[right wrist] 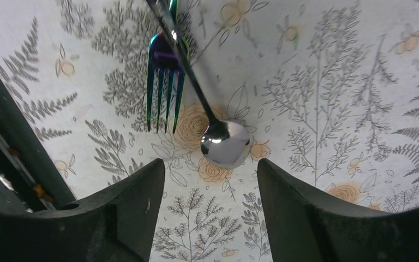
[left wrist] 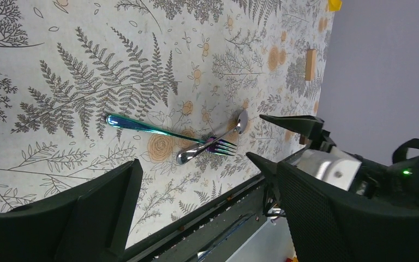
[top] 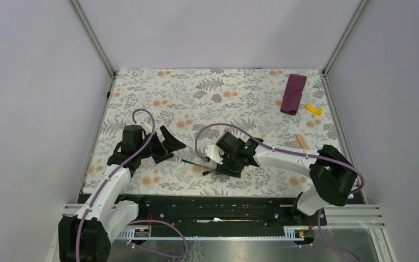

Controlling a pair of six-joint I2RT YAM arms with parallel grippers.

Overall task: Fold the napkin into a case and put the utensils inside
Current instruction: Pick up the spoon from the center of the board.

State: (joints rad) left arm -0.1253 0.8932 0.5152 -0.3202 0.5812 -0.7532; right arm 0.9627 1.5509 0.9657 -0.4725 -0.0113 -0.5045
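Observation:
The dark purple napkin (top: 293,94) lies folded into a narrow oblong case at the table's far right, away from both arms. An iridescent bluish fork (left wrist: 158,130) and a silver spoon (left wrist: 213,143) lie crossed on the floral tablecloth near the front edge. In the right wrist view the spoon's bowl (right wrist: 225,143) sits just ahead of my right gripper (right wrist: 210,166), whose jaws stand open with nothing between them; the fork's tines (right wrist: 163,98) lie a little further off. My left gripper (top: 170,148) hangs wide open and empty to the left of the utensils.
A small yellow piece (top: 314,109) lies beside the napkin, and a small brown block (top: 302,142) lies nearer on the right. The table's black front rail (left wrist: 218,218) runs close below the utensils. Grey walls enclose the table on three sides.

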